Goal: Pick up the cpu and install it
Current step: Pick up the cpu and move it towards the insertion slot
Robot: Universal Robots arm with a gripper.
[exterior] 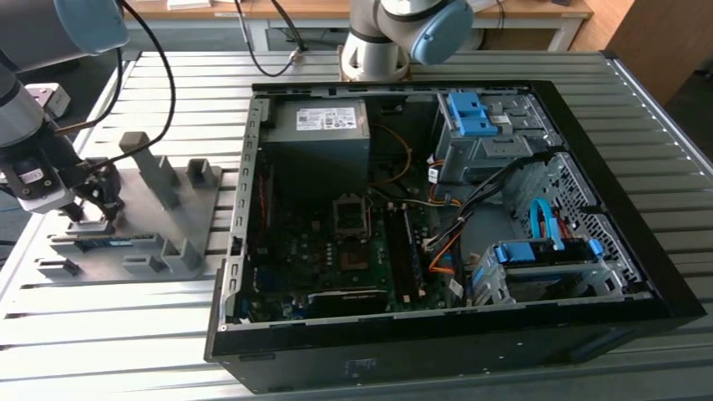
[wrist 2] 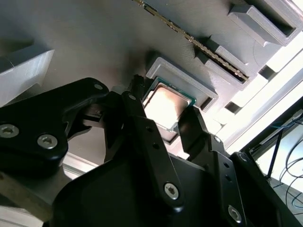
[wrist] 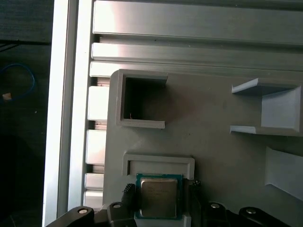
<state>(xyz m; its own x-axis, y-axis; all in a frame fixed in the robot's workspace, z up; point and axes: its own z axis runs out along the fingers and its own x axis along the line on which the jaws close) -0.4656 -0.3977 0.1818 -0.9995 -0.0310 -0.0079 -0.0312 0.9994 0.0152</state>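
First wrist view: gripper straddling the cpu.
You have the cpu squarely inside the gripper's reach, lying flat in its recess on the grey fixture plate, near the plate's edge away from the computer case. You cannot tell whether the grip is closed.

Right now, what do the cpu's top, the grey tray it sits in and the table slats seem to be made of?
The cpu: top looks like metal, pale silver with a soft sheen; its rim is green circuit board. The tray: matt grey plastic by the look, no glare. The table slats: probably bare aluminium, bright and reflective.
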